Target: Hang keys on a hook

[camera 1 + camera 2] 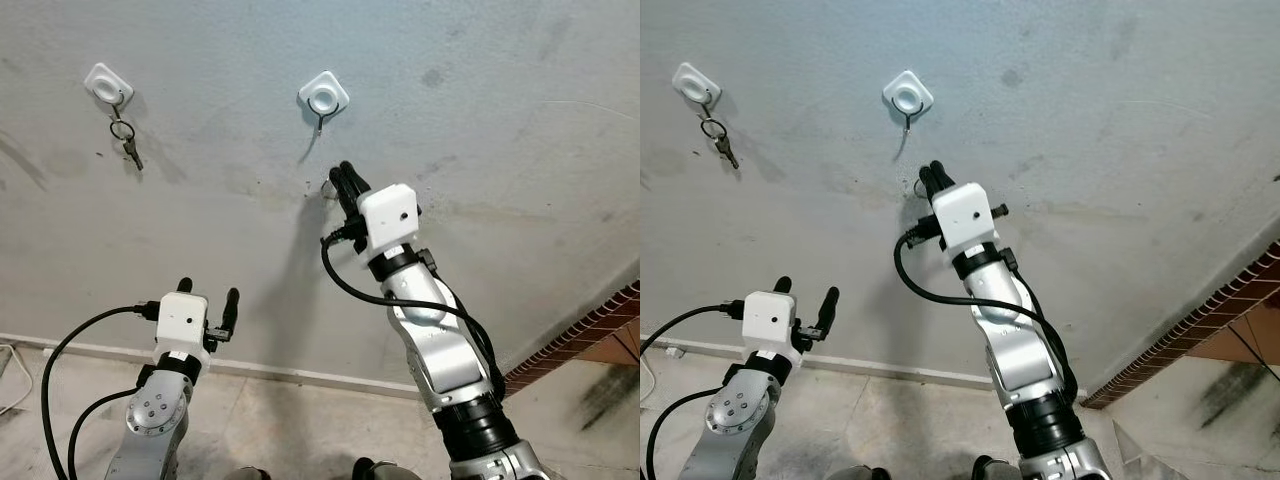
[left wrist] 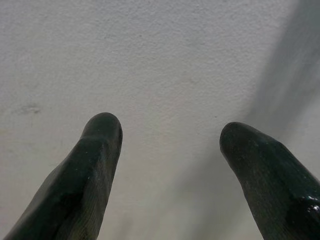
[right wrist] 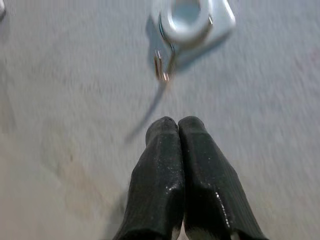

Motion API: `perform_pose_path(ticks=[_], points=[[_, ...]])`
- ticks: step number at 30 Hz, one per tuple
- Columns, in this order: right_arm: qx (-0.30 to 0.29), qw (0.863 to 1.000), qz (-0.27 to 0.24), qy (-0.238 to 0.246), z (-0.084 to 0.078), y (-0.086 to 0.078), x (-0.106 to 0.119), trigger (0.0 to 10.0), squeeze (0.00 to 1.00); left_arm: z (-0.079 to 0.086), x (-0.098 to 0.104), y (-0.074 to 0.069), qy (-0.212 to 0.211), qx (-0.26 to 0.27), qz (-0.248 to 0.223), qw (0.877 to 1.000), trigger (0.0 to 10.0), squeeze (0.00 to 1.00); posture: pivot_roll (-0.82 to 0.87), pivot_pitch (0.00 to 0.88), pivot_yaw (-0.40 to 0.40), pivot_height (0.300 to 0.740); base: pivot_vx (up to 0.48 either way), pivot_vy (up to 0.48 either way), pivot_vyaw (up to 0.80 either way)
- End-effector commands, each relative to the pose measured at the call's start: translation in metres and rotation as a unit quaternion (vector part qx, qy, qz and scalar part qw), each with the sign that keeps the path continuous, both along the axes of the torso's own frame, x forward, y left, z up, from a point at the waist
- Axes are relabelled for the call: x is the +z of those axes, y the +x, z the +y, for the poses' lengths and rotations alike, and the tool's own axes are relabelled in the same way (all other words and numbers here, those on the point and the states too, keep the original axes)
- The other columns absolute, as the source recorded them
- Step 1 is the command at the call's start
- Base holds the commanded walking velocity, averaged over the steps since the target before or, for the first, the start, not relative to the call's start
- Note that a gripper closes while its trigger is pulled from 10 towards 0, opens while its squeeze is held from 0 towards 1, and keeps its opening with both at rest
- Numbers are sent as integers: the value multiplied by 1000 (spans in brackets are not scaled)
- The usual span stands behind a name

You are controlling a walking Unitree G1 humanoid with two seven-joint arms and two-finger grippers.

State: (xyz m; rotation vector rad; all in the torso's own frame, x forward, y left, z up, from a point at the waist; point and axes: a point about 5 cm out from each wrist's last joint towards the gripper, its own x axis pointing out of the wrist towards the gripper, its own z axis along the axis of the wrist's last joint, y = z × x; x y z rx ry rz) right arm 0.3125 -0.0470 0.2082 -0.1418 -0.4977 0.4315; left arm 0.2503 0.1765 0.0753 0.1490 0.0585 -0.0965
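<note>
Two white hooks on the grey wall [image 1: 480, 110] | left hook [image 1: 107, 83] carried a ring of keys [image 1: 126, 140] | right hook [image 1: 323, 95] was empty | right gripper [image 1: 343, 178] clenched just below it, near the wall | left gripper [image 1: 208, 292] spread wide, low, holding nothing

Bare grey wall [image 1: 480, 120] is left open between the right gripper [image 1: 343, 178], whose fingers are pressed together, and the white hook [image 1: 323, 96] above it. A second hook [image 1: 108, 84], well to the left, is occupied by hanging keys [image 1: 127, 140]. Open wall is faced by the left gripper [image 1: 208, 292], fingers spread.
</note>
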Motion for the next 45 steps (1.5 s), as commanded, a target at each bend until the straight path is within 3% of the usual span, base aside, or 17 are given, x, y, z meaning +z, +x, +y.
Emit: perform_pose_path(ticks=[1,9,21,27,35,45], points=[[5,1000,-19,10,4,-1,9,10000,0,3,-6,-4,6,0,11,1000,10000,0,63,152,40,740,0,0,0],[8,998,-52,26,5,2,33,10000,0,2,-6,-3,7,-2,13,1000,10000,0,64,154,39,740,0,0,0],[0,999,-35,20,-6,-7,20,10000,0,2,-6,-3,7,-2,13,1000,10000,0,60,156,46,740,0,0,0],[1,999,-49,21,-10,-16,28,10000,0,1,-6,-1,8,-6,13,1000,10000,0,49,157,54,740,0,0,0],[16,997,-69,23,-5,-19,42,10000,0,-2,-6,2,7,-11,13,1000,10000,0,45,154,54,740,0,0,0],[44,997,-58,33,6,-18,45,10000,0,-2,-6,3,4,-7,11,1000,10000,0,53,153,40,740,0,0,0]])
